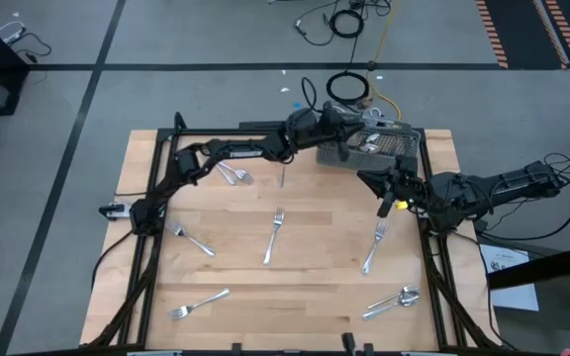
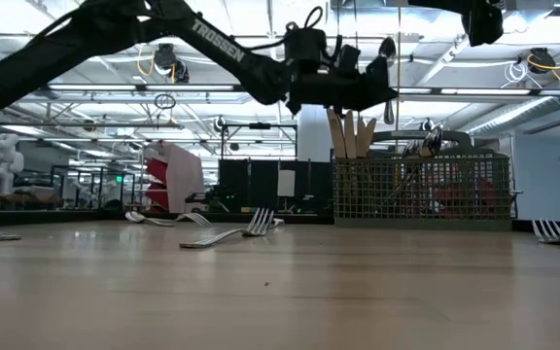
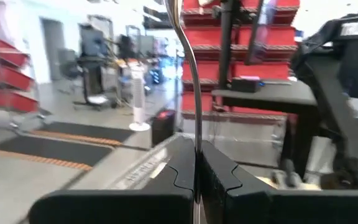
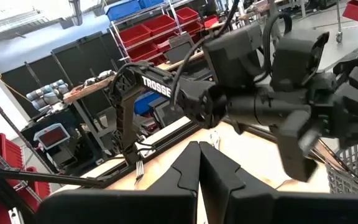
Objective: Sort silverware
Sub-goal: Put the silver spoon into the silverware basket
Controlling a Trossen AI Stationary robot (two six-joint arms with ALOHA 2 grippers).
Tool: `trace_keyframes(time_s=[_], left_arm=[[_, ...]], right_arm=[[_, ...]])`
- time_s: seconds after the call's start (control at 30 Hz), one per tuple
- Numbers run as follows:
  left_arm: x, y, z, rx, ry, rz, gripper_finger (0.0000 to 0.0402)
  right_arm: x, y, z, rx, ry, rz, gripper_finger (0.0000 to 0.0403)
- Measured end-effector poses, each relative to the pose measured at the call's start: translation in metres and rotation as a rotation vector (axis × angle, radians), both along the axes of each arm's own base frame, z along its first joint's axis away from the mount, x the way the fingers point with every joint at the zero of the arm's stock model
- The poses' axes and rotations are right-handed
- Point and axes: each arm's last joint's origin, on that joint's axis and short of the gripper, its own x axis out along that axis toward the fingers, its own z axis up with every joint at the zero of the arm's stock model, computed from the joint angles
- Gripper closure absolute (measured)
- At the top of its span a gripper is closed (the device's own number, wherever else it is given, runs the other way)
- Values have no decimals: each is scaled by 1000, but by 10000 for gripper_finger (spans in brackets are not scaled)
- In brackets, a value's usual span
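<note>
Nearest the front edge of the wooden desk point(image 1: 305, 297) lie a fork point(image 1: 198, 302) on the left and, on the right, a pair of pieces lying together point(image 1: 394, 301), one of them a spoon. Farther in, three more forks rest flat and well apart: one on the left point(image 1: 191, 238), one in the middle point(image 1: 274, 235), one on the right point(image 1: 375, 245). Beyond these, the right pincer point(image 1: 388, 194) is raised above the desk's right side, near the caddy, its fingers pressed together with nothing between them. Another couple of silverware pieces point(image 1: 233, 175) lie beside the left arm near the far left of the desk. At the far right corner stands the grey mesh caddy point(image 1: 384, 146), already holding several utensils upright. The left pincer point(image 2: 375, 94) reaches across the far edge to hover over the caddy, its fingers clamped on a slim silver utensil point(image 3: 188, 81) that stands upright in the grip, seen from the left wrist.
</note>
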Motion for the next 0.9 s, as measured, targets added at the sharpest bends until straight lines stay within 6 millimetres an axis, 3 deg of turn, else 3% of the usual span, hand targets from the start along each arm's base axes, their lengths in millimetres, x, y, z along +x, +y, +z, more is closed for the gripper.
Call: trace_keyframes(time_s=[0.3,0.77,0.9], left_arm=[[12,16,-12,-5,-7,68,393],[14,15,-11,7,33,67,391],[14,15,-11,7,34,67,375]], right_arm=[[0,0,-3,23,18,-1,403],[0,0,-3,33,11,0,403],[0,0,-3,33,11,1,403]])
